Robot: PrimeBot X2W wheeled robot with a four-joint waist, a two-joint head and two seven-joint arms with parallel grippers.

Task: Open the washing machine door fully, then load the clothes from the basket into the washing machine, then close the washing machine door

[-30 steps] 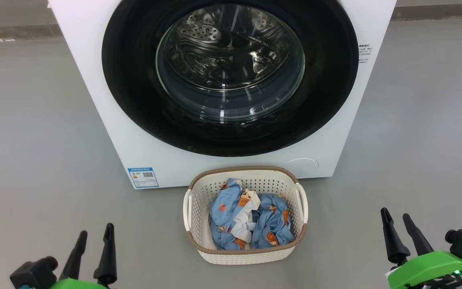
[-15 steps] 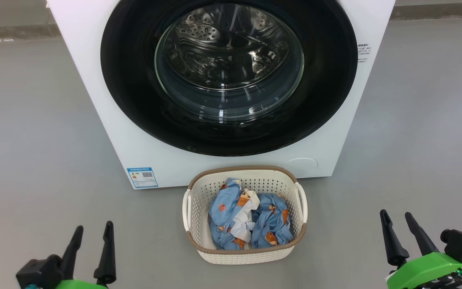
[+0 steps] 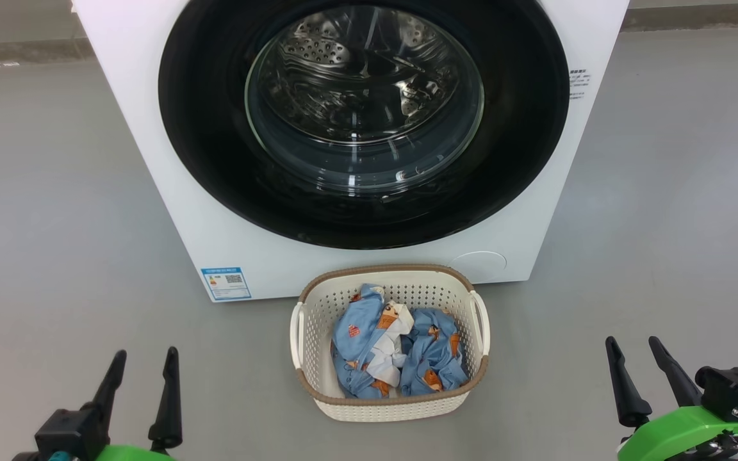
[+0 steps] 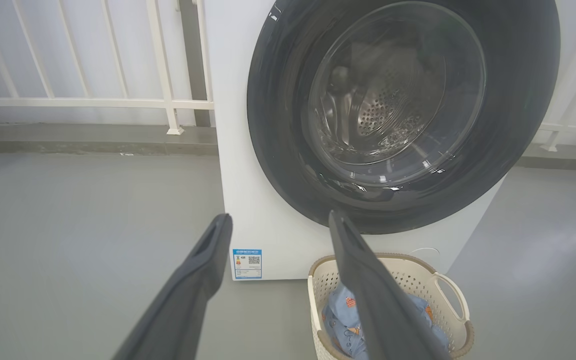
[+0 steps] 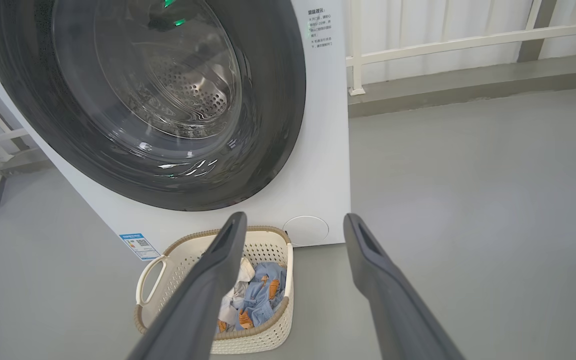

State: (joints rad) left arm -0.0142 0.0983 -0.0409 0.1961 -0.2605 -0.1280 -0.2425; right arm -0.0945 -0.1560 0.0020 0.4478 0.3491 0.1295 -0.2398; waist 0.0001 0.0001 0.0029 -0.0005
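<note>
The left pincer (image 3: 145, 353) and the right pincer (image 3: 631, 340) both stand wide and empty, high above the floor. The washing machine door (image 3: 215, 128) is shut, ahead of them. The basket (image 3: 385, 269) of clothes (image 3: 394, 349) sits ahead, between the two. I'd hook the door's rim and swing it fully round, clear of the basket, though I can't quite tell where the catch sits. The wrist views reach back to a white railing (image 4: 163, 65) that the head view crops off.

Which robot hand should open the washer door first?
Probably left. The left gripper hangs open in front of the left edge of the shut washing machine door; the right gripper, also open, sits in front of the washing machine, to the right. I can't tell where the door's handle is.
</note>
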